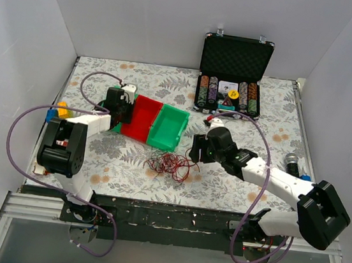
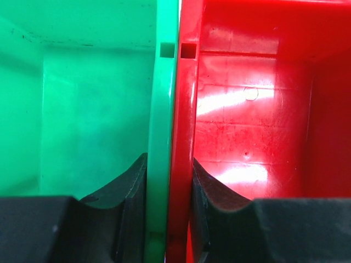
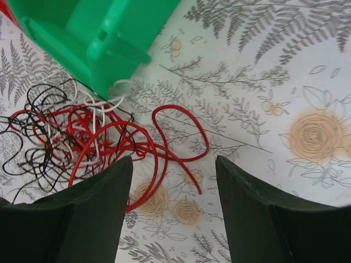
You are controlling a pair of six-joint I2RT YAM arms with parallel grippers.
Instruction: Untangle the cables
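The cables (image 1: 170,165) lie in a tangled heap of thin red, black and white strands on the floral cloth, just in front of a green bin (image 1: 169,127). In the right wrist view the cables (image 3: 82,137) lie at the left, with a red loop reaching between the fingers. My right gripper (image 1: 195,152) is open and empty just right of the heap, low over the cloth (image 3: 174,164). My left gripper (image 1: 123,102) is shut on the touching walls of a red bin (image 2: 247,109) and another green bin (image 2: 82,109).
The red bin (image 1: 144,118) stands left of the green bin. An open black case of poker chips (image 1: 234,68) stands at the back. Yellow and blue pieces (image 1: 59,112) lie at the left edge. A dark cylinder (image 1: 293,164) lies at the right.
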